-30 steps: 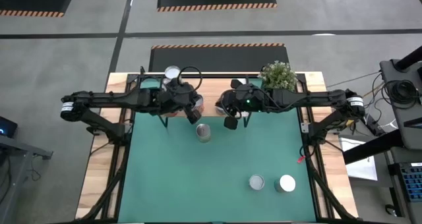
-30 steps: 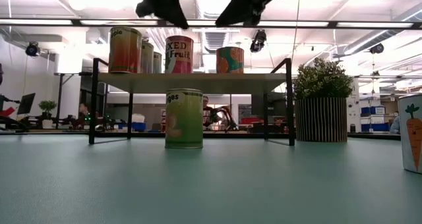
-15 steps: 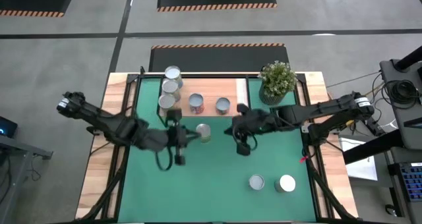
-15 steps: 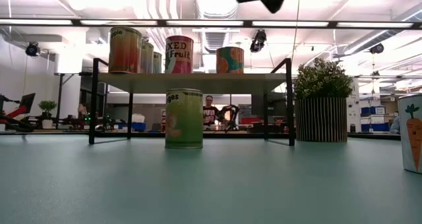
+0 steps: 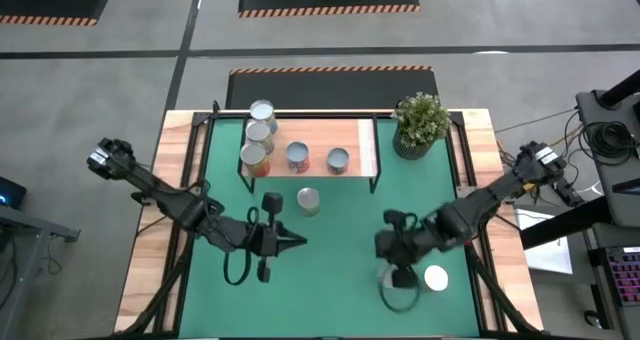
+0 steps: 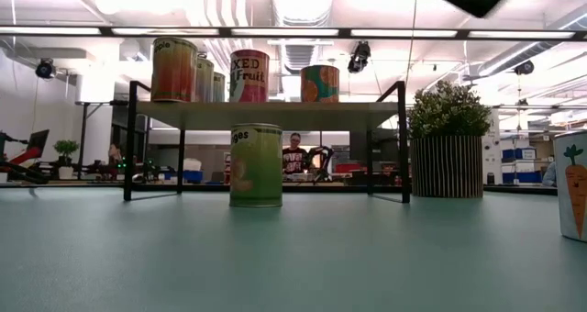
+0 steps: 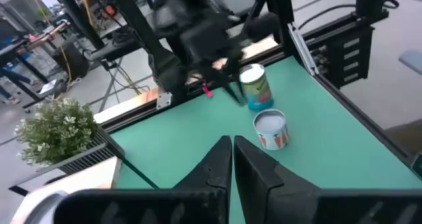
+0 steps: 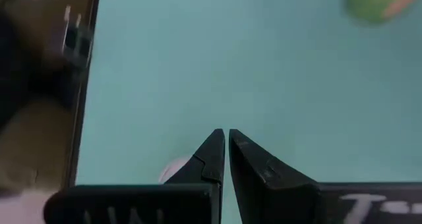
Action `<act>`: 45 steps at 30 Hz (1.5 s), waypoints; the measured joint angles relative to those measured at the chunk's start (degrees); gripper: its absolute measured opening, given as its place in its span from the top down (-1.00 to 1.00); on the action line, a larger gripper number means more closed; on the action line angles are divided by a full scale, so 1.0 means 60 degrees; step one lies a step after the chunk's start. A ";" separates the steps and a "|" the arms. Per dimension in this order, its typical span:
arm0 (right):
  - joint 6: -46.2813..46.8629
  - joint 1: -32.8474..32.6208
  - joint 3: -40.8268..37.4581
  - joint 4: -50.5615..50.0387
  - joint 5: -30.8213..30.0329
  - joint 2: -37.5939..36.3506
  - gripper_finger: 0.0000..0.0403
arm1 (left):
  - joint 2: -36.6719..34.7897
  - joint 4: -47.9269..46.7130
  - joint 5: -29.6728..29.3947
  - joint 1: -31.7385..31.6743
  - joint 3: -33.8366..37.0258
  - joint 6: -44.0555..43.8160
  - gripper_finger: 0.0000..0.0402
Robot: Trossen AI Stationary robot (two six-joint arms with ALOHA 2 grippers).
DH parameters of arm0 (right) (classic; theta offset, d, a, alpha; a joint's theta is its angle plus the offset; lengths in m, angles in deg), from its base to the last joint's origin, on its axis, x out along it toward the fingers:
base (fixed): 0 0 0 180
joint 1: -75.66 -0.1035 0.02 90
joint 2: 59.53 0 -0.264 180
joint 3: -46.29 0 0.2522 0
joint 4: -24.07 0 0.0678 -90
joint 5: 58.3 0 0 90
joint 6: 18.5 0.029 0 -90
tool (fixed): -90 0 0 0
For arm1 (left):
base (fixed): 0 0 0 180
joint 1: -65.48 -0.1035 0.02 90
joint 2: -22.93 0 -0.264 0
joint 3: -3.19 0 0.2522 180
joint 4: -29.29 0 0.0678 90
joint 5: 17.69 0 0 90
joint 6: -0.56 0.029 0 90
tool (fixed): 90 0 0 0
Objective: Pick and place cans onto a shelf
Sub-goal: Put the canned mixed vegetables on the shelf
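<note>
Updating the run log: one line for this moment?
shelf: five cans | mat: three cans | left end effector: shut, empty | right end effector: shut, empty

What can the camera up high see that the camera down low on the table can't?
Only the high view shows both arms whole: the left gripper shut over the green mat, the right gripper shut near the white-topped can. It also shows most cans' silvery tops.

Only the low view shows the can labels from the side, the shelf's black legs, and a person in the room behind.

Both show the shelf with cans on it, one green can standing in front of it on the mat, and the potted plant.
</note>
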 joint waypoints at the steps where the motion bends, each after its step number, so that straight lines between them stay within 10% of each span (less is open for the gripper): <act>1: 0.0194 -0.0269 -0.0210 0.0061 -0.0038 0.0000 0.94 | 0.0000 0.0150 -0.0005 -0.0002 0.0079 -0.0008 1.00; 22: 0.1818 -0.1768 -0.2291 0.1857 -0.1222 0.0000 0.86 | 0.0000 0.1130 -0.0081 -0.0007 0.0140 -0.0314 1.00; 39: 0.1467 -0.1805 -0.2288 0.1851 -0.1711 0.0583 -0.61 | 0.0000 0.1184 -0.0096 -0.0007 0.0129 -0.0315 1.00; 45: 0.1044 -0.1805 -0.2137 0.1854 -0.0934 0.0985 -0.83 | 0.0000 0.1249 -0.0101 -0.0007 0.0129 -0.0315 1.00</act>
